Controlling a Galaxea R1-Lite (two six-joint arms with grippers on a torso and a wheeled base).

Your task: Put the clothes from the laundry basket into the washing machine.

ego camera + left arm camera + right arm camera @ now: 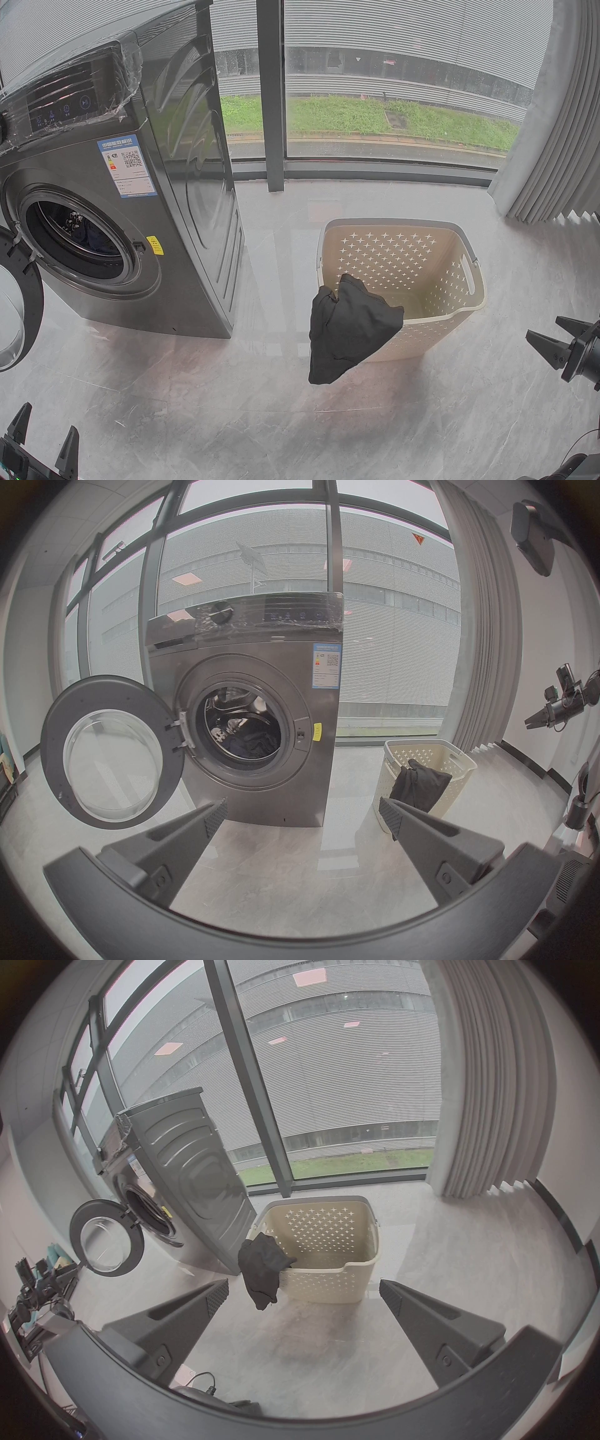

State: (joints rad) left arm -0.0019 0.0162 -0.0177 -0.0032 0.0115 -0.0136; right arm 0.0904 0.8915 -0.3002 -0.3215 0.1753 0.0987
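Observation:
A beige laundry basket [465,250] stands on the floor to the right of a grey washing machine [181,162]. A black garment [347,328] hangs over the basket's near left rim, half outside it. The machine's round door [19,300] is swung open, and dark clothes [250,742] lie inside the drum. My left gripper [44,434] is open, low at the near left, well short of the machine. My right gripper [559,337] is open at the far right, apart from the basket [350,1241] and garment [262,1269].
A floor-to-ceiling window with a dark post [272,94] runs behind the machine and basket. Grey curtains [556,125] hang at the back right. Pale tiled floor [250,406] spreads between me, the machine and the basket.

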